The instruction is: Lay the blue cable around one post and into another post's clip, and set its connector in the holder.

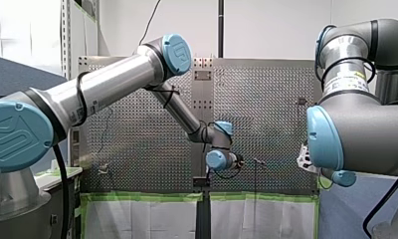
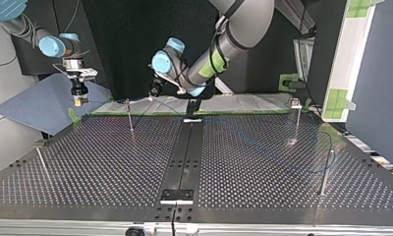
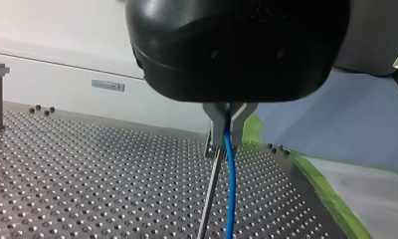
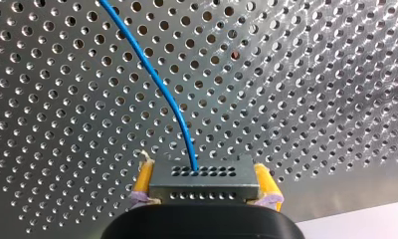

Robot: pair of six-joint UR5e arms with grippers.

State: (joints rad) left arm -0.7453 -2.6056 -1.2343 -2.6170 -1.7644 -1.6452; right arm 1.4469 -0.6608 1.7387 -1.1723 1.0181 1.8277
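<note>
**A:** Where is the cable right now?

**B:** My left tool [image 3: 228,130] has its metal fingers closed on the blue cable [image 3: 230,194]. The cable hangs from them just beside a thin post [image 3: 210,199]. In the top view that is the upper middle of the frame, near the far edge of the worktop [image 2: 111,162]. My right tool [image 4: 204,180] is at that view's upper left. Its yellow pads are clamped on the grey connector [image 4: 203,190], and the cable runs out of it.

**A:** So which step is this?

**B:** Setting the cable in the post's clip, I judge. The holder is not yet done.

**A:** How do you do it well?

**B:** I would line the cable up with the post's clip and press it in. I would let the right tool follow gently, so the line goes snug without dragging on the connector.
</note>
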